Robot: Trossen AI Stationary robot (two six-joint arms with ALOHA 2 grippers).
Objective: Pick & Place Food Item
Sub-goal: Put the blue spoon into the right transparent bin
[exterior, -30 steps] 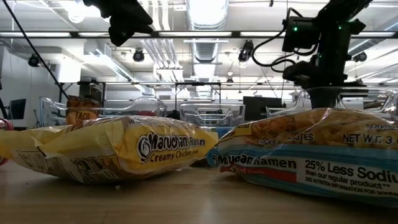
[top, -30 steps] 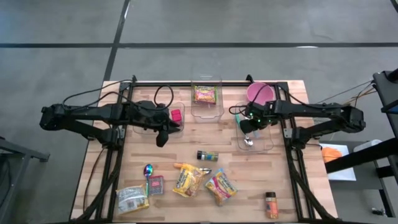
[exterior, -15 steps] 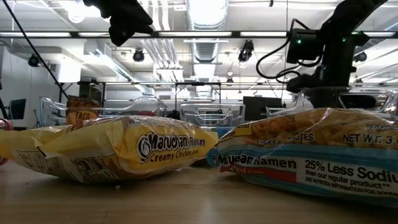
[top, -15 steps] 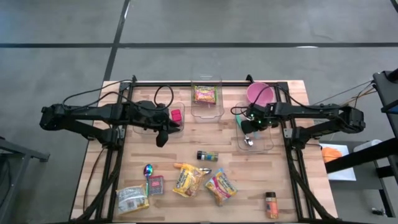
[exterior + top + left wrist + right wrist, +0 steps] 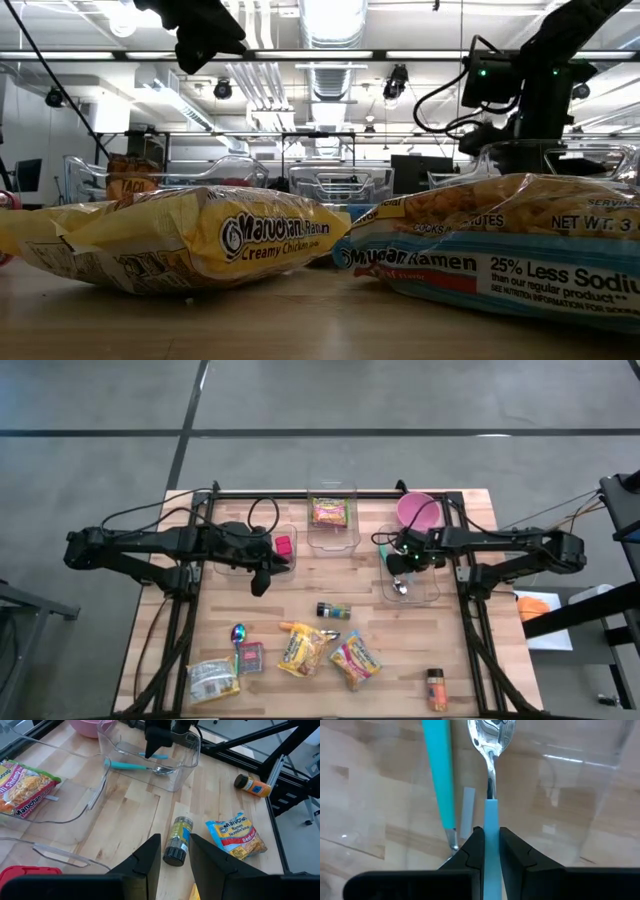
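My right gripper (image 5: 491, 840) points steeply down into the clear bin (image 5: 428, 592) at the table's right and is shut on a spoon (image 5: 492, 750) with a teal handle. A second teal-handled utensil (image 5: 437, 770) lies on the bin's floor beside it. My left gripper (image 5: 174, 855) hangs open, high above a dark spice jar (image 5: 178, 840) that lies on the table (image 5: 300, 580), and holds nothing. Ramen packs (image 5: 303, 650) (image 5: 355, 660) lie near the front edge. Another ramen pack (image 5: 331, 512) lies in the middle bin. My right gripper pinches the spoon's teal handle (image 5: 491, 820) between its two fingers, which lie along the handle. The fingers come from above, slanting steeply down. The metal bowl (image 5: 492, 732) sticks out past the fingertips into the bin; whether it touches the floor I cannot tell.
A pink bowl (image 5: 418, 511) stands behind the right bin. A left bin holds a red thing (image 5: 283, 546). An orange bottle (image 5: 437, 689), a small packet (image 5: 250, 657) and a purple spoon (image 5: 238, 632) lie near the front.
My right gripper has sunk into the right bin with the spoon still pinched, rolling slightly at the wrist.
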